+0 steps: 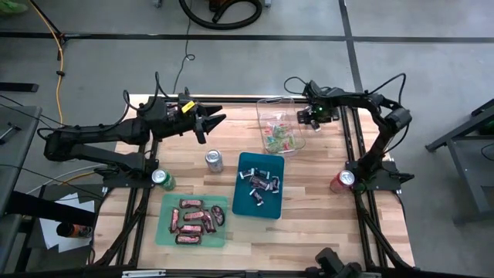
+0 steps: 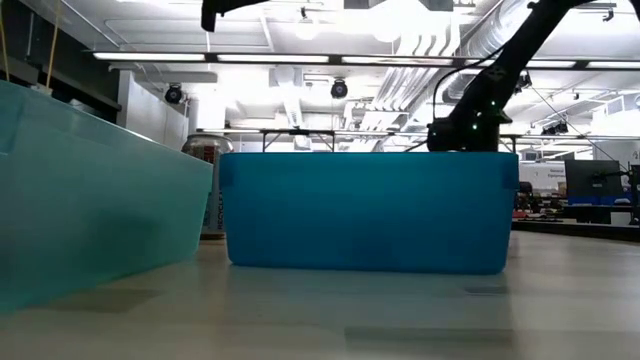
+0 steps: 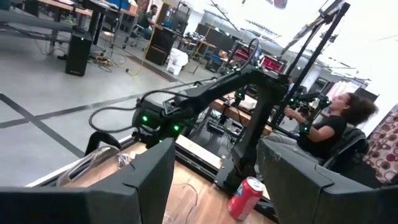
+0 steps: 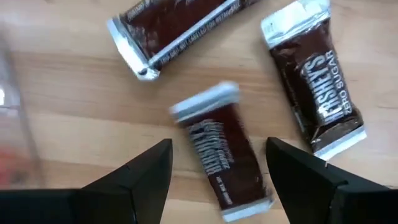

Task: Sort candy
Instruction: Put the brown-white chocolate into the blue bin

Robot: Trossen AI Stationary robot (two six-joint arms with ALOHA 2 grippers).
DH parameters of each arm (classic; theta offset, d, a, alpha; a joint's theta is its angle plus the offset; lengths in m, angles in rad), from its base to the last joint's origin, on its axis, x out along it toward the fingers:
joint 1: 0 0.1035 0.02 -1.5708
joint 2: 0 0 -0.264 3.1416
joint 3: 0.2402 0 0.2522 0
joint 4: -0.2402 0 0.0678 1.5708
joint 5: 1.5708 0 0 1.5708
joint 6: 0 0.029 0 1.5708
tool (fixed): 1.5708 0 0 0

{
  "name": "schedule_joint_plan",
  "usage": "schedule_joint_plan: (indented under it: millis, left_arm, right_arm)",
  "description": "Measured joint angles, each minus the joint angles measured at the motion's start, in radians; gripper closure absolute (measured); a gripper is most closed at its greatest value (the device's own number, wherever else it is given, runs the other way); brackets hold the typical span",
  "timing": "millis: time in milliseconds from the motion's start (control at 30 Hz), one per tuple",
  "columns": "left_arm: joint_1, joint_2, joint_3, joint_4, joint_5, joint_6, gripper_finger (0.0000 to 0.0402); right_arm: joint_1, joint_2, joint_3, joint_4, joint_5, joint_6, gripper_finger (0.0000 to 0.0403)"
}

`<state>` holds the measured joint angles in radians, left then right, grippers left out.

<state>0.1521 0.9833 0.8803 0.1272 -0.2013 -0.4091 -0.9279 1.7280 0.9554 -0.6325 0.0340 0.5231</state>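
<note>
two matte black jointed arms with looping black cables, green lights near the wrists, yellow label by the left gripper (image 1: 210, 123).

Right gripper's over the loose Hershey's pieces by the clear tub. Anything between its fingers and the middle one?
Nothing visible. The right gripper is open straight above the middle bar, which lies flat on bare table. Two more bars lie apart from it, outside the fingers. The clear tub is off to one side.
</note>
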Motion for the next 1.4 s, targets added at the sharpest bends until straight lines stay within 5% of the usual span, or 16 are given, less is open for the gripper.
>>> schedule_joint_plan:
  millis: [167,500,900,1133,1400]
  left_arm:
    - [0.0,0.0,0.0,-0.003,0.011,0.0,0.0186]
    - [0.0,-0.002,0.0,-0.005,0.035,0.001,0.0186]
    - [0.001,-0.057,0.001,-0.002,0.007,0.08,0.0186]
    - [0.001,-0.066,0.001,-0.003,-0.072,0.137,0.0186]
    - [0.001,-0.066,0.001,-0.003,-0.085,0.167,0.0186]
  right_arm:
    - [0.029,-0.003,-0.028,0.019,0.073,0.053,0.0187]
    - [0.062,-0.024,-0.051,0.015,0.119,-0.011,0.0388]
    - [0.01,-0.41,-0.056,-0.02,0.063,-0.06,0.0401]
    - [0.024,-0.614,-0.055,0.174,-0.192,-0.122,0.0402]
    - [0.151,-0.647,-0.055,0.372,-0.399,-0.19,0.0402]
